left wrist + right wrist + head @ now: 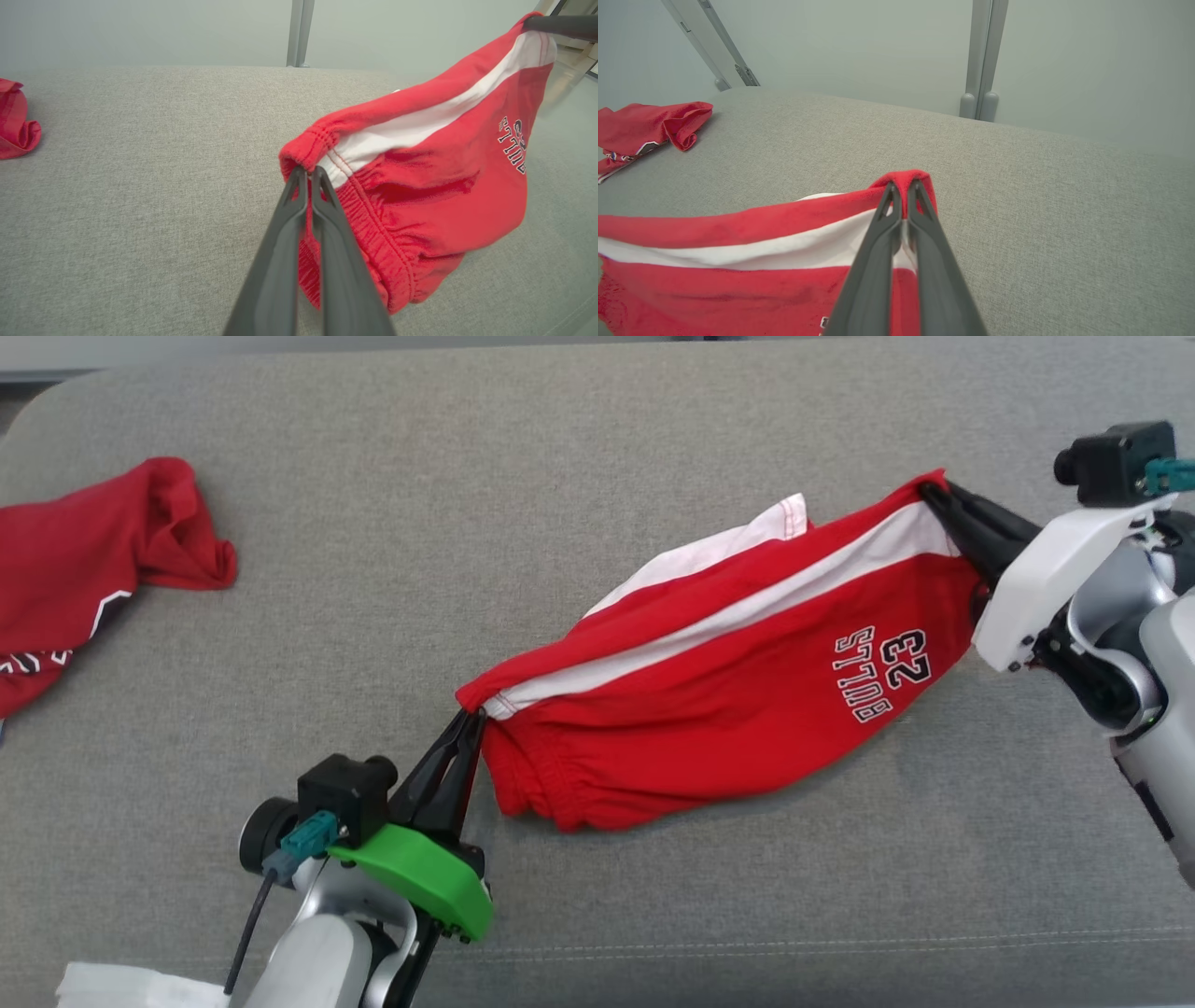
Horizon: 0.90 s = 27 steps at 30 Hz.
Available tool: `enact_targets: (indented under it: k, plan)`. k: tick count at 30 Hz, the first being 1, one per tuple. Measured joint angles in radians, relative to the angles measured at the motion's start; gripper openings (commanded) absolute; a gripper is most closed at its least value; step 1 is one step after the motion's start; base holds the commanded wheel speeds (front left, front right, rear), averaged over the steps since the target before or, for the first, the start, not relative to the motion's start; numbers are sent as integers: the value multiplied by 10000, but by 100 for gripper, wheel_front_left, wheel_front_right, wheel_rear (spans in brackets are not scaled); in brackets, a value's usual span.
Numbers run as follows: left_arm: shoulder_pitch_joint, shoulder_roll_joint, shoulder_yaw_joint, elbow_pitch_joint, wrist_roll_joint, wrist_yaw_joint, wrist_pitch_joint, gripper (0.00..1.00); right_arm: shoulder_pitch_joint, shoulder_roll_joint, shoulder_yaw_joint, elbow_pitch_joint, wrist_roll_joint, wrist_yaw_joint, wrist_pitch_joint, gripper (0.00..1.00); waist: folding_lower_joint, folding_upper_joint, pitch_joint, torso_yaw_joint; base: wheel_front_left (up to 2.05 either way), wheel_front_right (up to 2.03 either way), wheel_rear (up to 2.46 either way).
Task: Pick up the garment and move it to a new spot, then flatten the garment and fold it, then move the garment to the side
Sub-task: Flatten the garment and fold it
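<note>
The garment is a pair of red shorts with a white side stripe and "BULLS 23" printed on one leg. It hangs stretched between both grippers above the grey cushion. My left gripper is shut on the elastic waistband corner at the lower left. My right gripper is shut on the hem corner at the upper right. The garment sags in the middle, and its lower edge rests on or just above the surface. A white inner part sticks out behind the top edge.
A second red garment lies crumpled at the cushion's far left. The grey cushion stretches wide around the shorts. Something white shows at the bottom left edge. A pale wall with metal posts stands behind.
</note>
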<state>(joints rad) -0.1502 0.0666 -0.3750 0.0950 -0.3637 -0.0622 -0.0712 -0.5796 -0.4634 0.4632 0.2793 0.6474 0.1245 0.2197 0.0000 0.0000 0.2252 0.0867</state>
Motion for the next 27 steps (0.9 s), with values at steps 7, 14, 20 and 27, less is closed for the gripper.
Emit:
enact_targets:
  k: [7, 14, 20, 27]
  plan:
    - [-1000, -188, -142, 614, -309, -4, 111, 0, -1145, -86, 125, 913, 198, 0, 731, 0, 0, 0, 770, 508, 0, 0, 0]
    - [-1724, -240, -278, 1264, -531, -6, 176, 0, -1861, 42, 700, 1661, 207, -2, 986, 0, 0, 0, 1455, 975, 0, 0, 0]
    - [-1974, -263, -472, 1607, -606, -8, 161, 0, -2160, 217, 1108, 2125, 192, -2, 980, 0, 0, 0, 1755, 1204, 0, 0, 0]
    - [-2258, -288, -708, 1877, -648, -79, 29, 97, -2495, 205, 1156, 2754, 194, -2, 610, 100, 0, 0, 1867, 1223, 0, 0, 0]
